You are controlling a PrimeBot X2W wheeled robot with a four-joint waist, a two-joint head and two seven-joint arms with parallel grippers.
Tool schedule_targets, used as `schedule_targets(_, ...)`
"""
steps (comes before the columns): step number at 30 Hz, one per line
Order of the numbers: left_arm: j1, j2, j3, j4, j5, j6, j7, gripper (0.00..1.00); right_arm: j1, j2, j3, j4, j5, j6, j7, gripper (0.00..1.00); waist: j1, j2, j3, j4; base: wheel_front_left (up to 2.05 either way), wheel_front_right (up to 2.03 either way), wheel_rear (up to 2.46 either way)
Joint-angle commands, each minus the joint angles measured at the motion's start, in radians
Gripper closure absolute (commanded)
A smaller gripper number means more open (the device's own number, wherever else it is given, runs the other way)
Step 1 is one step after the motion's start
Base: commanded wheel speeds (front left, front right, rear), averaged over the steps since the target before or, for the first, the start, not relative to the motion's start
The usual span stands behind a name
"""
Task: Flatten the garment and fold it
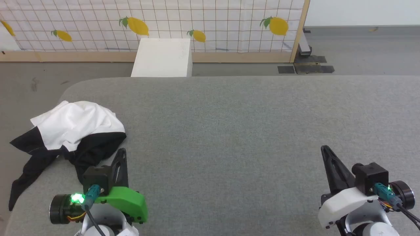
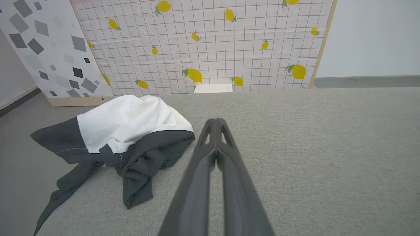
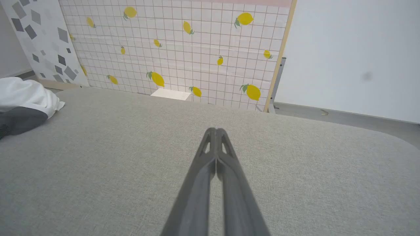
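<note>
Both grippers sit closest, at the table's near edge. On the near-left side, the left gripper (image 1: 121, 154) has its two dark fingers pressed together, nothing between them; its own wrist view shows the left gripper (image 2: 216, 124) with the tips meeting in a single point. Toward the near-right corner, the right gripper (image 1: 325, 151) is likewise closed and empty, and its wrist view shows the right gripper (image 3: 216, 131) over bare grey cloth.

The garment (image 1: 75, 126) lies crumpled in a heap along the left edge of the grey fabric-covered table (image 1: 236, 124), close to the rounded far-left corner. Its white panel bunches on top, while black fabric spreads beneath and spills over the left edge, one dark strip trailing down toward the floor (image 1: 29, 75). The left fingertips are near the heap's black right-hand border but apart from it; the right gripper is well apart from it.

Beyond the far edge stands a white box (image 1: 162, 57) against a lemon-print screen (image 1: 223, 19).
</note>
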Motion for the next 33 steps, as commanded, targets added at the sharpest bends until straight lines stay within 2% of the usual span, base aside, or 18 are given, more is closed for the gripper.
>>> schedule_targets(1, 0.011, -0.003, 0.003, -0.003, 0.013, 0.006, 0.001, 1.0, -0.016, 0.003, 0.001, -0.005, -0.006, -0.002, 0.003, 1.0, 0.0, 0.0, 0.0, 0.0, 0.0, 0.0, 0.0)
schedule_targets(17, 0.011, -0.003, 0.003, -0.003, 0.013, 0.006, 0.001, 1.0, -0.016, 0.003, 0.001, -0.005, -0.006, -0.002, 0.003, 1.0, 0.0, 0.0, 0.0, 0.0, 0.0, 0.0, 0.0)
schedule_targets(18, 0.0, 0.0, 0.0, 0.0, 0.0, 0.0, 0.0, 0.0, 0.0, 0.0, 0.0, 0.0, 0.0, 0.0, 0.0, 0.0, 0.0, 0.0, 0.0, 0.0, 0.0, 0.0, 0.0)
schedule_targets(33, -0.017, 0.0, -0.027, 0.028, -0.024, 0.014, -0.024, 0.0, -0.004, 0.0, -0.005, 0.011, 0.011, 0.0, -0.016, 0.0, 0.0, 0.0, 0.001, 0.021, 0.0, 0.0, 0.0)
